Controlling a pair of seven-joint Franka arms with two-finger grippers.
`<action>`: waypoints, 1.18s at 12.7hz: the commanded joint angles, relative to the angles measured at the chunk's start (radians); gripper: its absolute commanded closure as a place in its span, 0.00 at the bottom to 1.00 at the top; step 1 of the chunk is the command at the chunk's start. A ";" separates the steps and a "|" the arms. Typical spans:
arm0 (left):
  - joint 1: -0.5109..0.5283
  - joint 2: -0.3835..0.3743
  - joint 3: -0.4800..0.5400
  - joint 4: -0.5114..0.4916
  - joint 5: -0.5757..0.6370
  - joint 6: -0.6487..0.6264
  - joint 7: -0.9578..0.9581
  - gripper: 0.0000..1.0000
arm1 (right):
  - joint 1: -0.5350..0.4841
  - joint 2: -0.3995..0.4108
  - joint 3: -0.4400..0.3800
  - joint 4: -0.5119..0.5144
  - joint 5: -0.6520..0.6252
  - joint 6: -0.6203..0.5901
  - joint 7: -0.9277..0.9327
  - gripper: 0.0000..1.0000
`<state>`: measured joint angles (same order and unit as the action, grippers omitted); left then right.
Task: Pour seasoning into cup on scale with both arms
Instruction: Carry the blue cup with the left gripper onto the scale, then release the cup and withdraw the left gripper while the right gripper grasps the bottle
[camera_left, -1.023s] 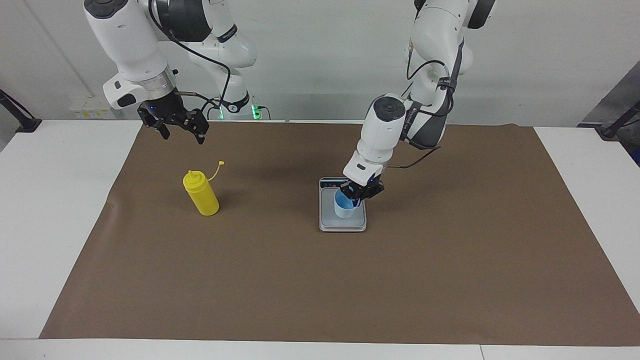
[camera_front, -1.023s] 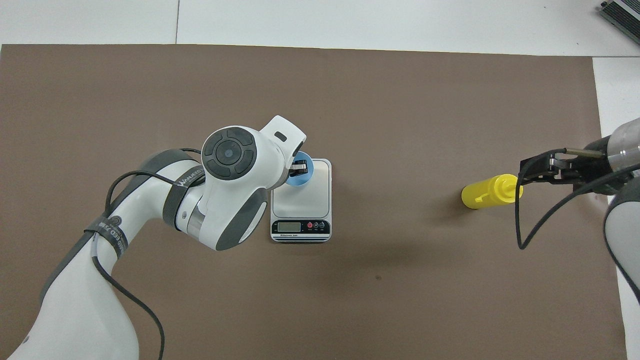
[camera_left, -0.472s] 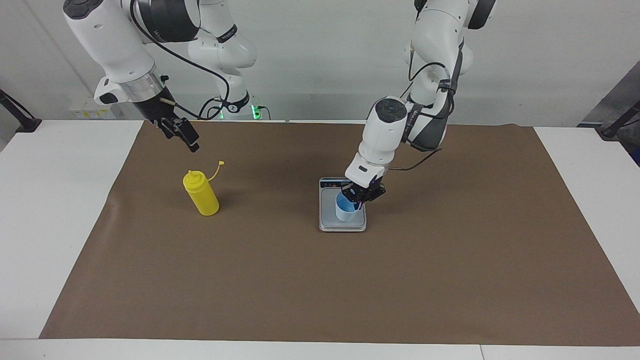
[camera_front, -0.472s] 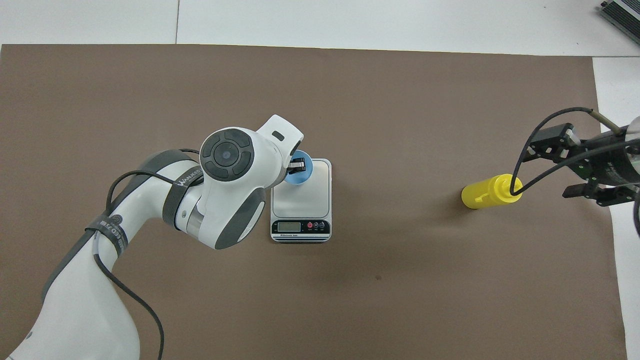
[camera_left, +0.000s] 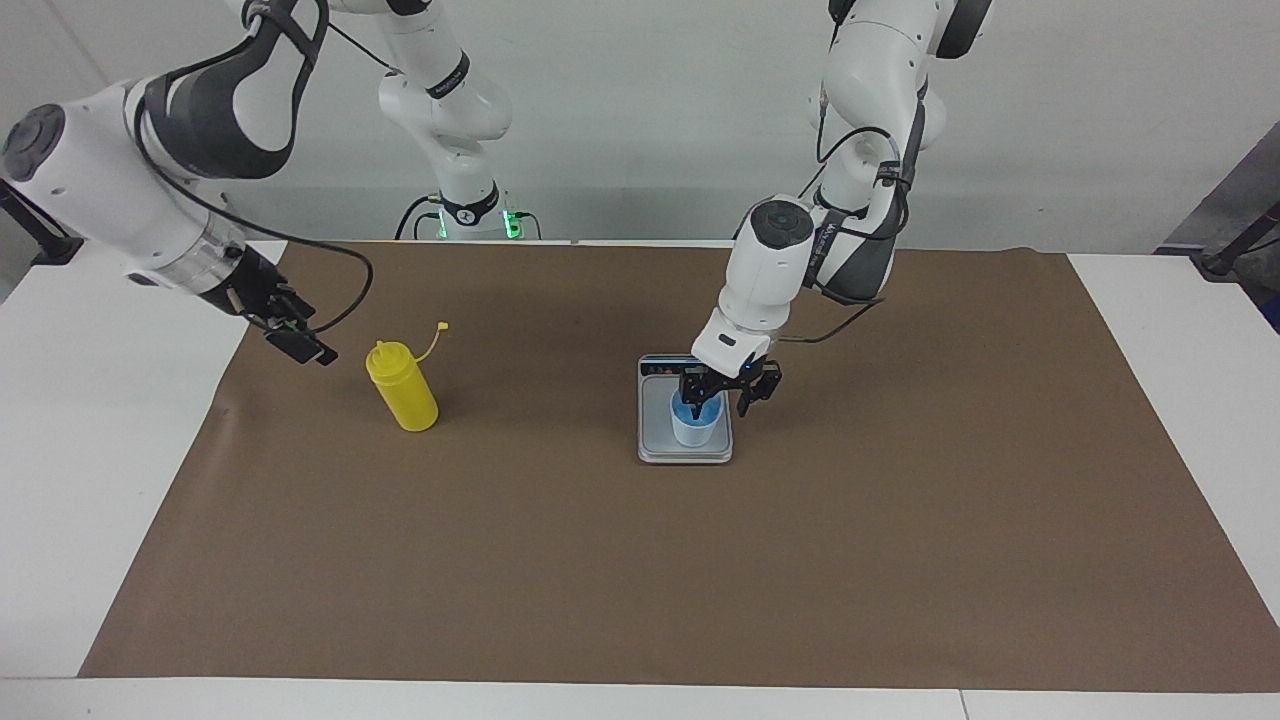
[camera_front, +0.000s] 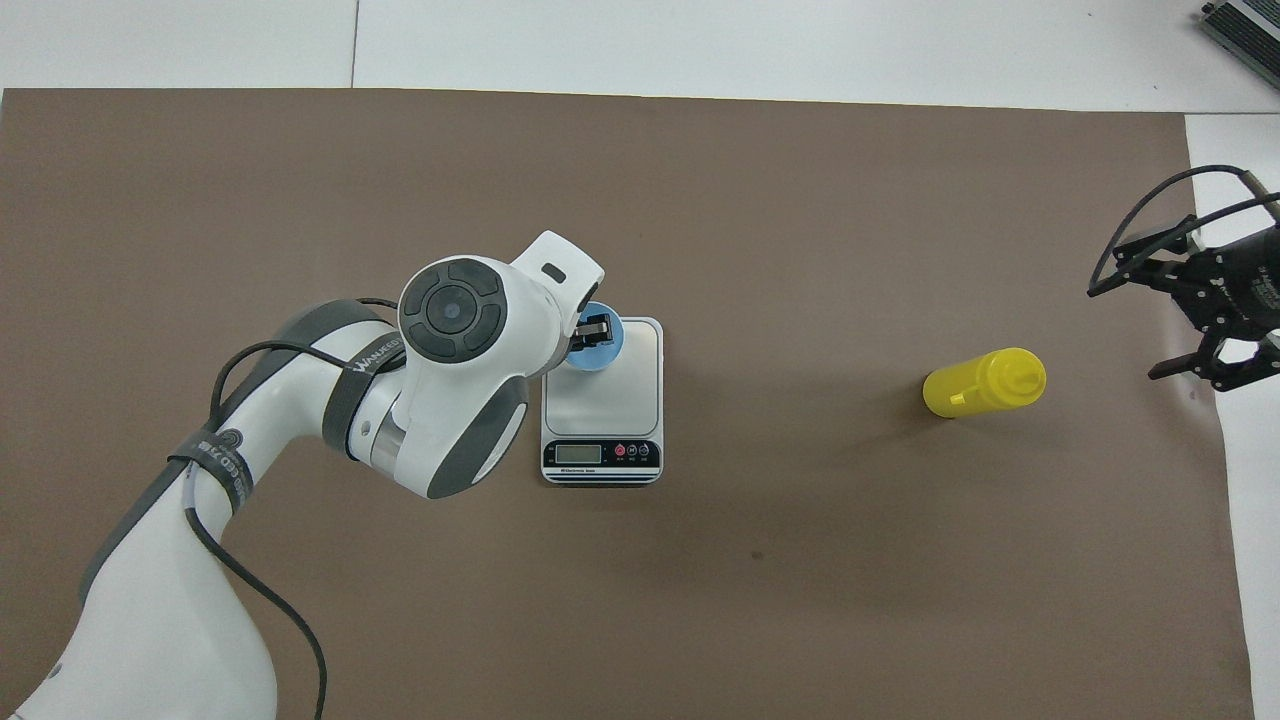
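**Ask:** So, where is the cup (camera_left: 693, 430), and what could spoil this?

**Me:** It stands upright on the scale (camera_left: 652, 448), at the corner farther from us, toward my left arm's end. My left gripper (camera_left: 728, 400) sits right at it, fingers apart, one dipping inside the rim. If I lift crookedly, that finger could catch the wall and tip the cup or drag it off the plate.

**Ask:** And the seasoning (camera_left: 404, 393)?

**Me:** Upright on the brown mat (camera_left: 600, 560), well apart from the scale, cap (camera_left: 441, 326) off on its tether. My right gripper (camera_front: 1135, 330) hangs over the mat's edge beside it, fingers apart. A clumsy sideways approach might topple it, and a hard squeeze would squirt seasoning before it is over the cup.

**Ask:** Any writing?

**Me:** White lettering on my left arm's grey band (camera_front: 372, 352) and tiny print by the scale's display; I cannot read either.
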<state>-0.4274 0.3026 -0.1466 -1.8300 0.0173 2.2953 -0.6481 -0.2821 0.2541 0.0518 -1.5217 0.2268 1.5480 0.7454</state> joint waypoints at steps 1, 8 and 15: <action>0.074 -0.103 0.009 -0.011 0.018 -0.115 0.101 0.00 | -0.032 0.118 0.007 0.094 0.054 -0.052 0.037 0.00; 0.317 -0.259 0.004 -0.006 -0.008 -0.388 0.523 0.00 | -0.080 0.292 0.011 0.065 0.166 -0.022 0.052 0.00; 0.464 -0.327 0.015 0.104 -0.049 -0.594 0.703 0.00 | -0.078 0.228 0.013 -0.153 0.319 0.011 0.087 0.00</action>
<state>0.0160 -0.0182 -0.1264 -1.7786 -0.0075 1.7782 0.0221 -0.3542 0.5348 0.0570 -1.6101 0.5083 1.5410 0.8022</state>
